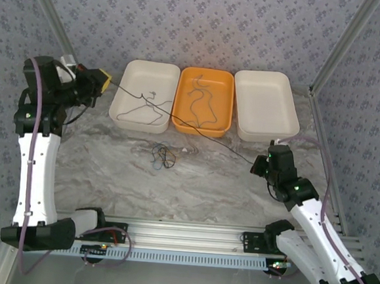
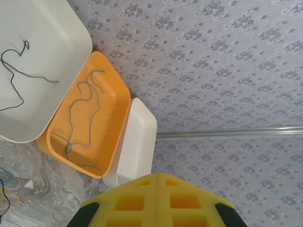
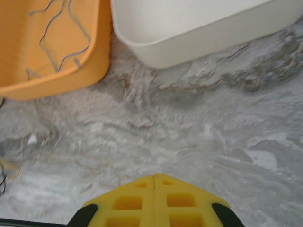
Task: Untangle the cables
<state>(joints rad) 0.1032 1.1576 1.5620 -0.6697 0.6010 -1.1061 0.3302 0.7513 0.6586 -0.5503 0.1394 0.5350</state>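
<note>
Cables point(image 1: 164, 156): we're holding one strand point(image 1: 191, 127) taut, ten to four o'clock.
Left gripper point(image 1: 108, 79): clenching it.
Right gripper point(image 1: 261, 163): clenching it; slow pulls seem wisest.

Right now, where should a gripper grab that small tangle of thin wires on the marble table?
Probably one loose outer loop of the small dark-and-blue wire tangle, from straight above. It lies flat on the grey marble table, so a side approach would find nothing to pinch.

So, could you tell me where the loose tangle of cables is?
In the top view the tangle lies on the table, just below where the left white tray meets the orange tray.
</note>
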